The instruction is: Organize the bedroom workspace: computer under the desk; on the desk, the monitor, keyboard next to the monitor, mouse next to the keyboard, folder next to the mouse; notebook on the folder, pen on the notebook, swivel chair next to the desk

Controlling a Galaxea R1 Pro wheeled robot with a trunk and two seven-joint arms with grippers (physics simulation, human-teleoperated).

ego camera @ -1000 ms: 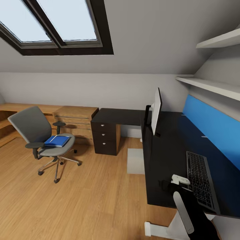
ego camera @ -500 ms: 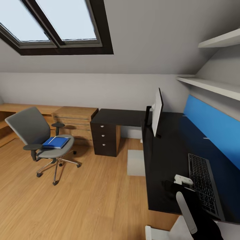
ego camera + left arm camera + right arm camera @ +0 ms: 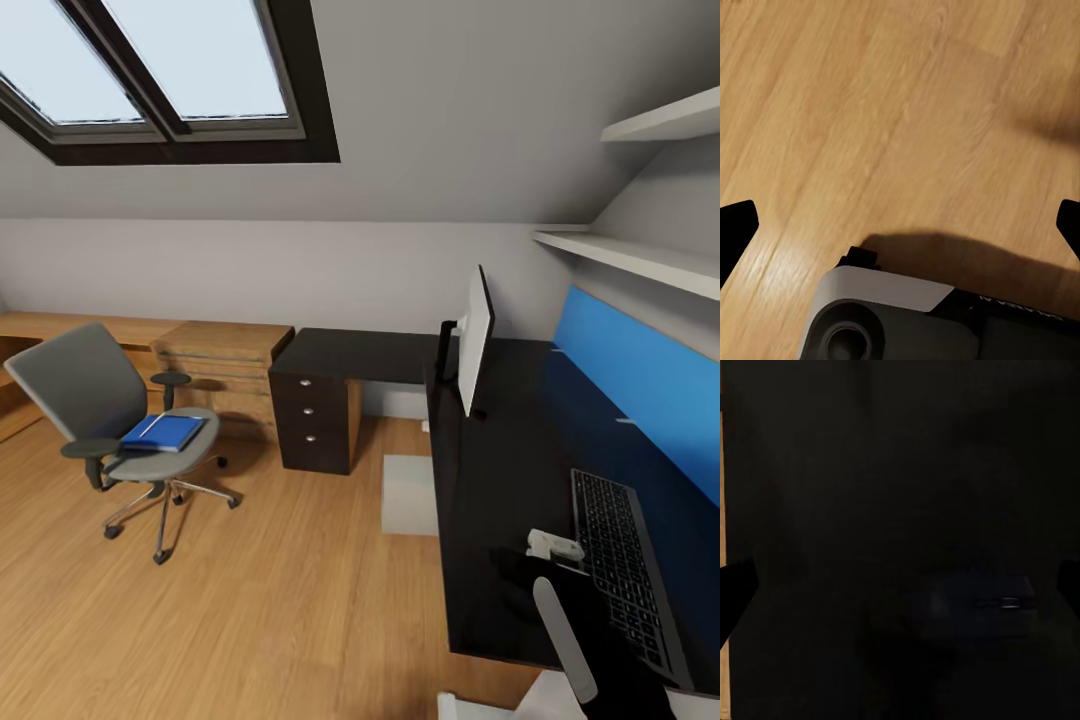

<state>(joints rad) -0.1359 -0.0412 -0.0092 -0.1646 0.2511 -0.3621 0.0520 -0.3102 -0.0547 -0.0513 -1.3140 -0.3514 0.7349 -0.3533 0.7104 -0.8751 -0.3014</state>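
While the folder waits on the chair, well away from both grippers, the left gripper hangs spread over bare floor; the right gripper, spread too, hovers over the desk beside the keyboard.

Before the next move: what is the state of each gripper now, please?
Left gripper: open, empty, over the wooden floor.
Right gripper: open, empty, over the desk.

Counter: glossy black top. Floor: smooth light wood, slight sheen. Chair: grey cloth seat and back, chrome base. Folder: smooth blue cover.
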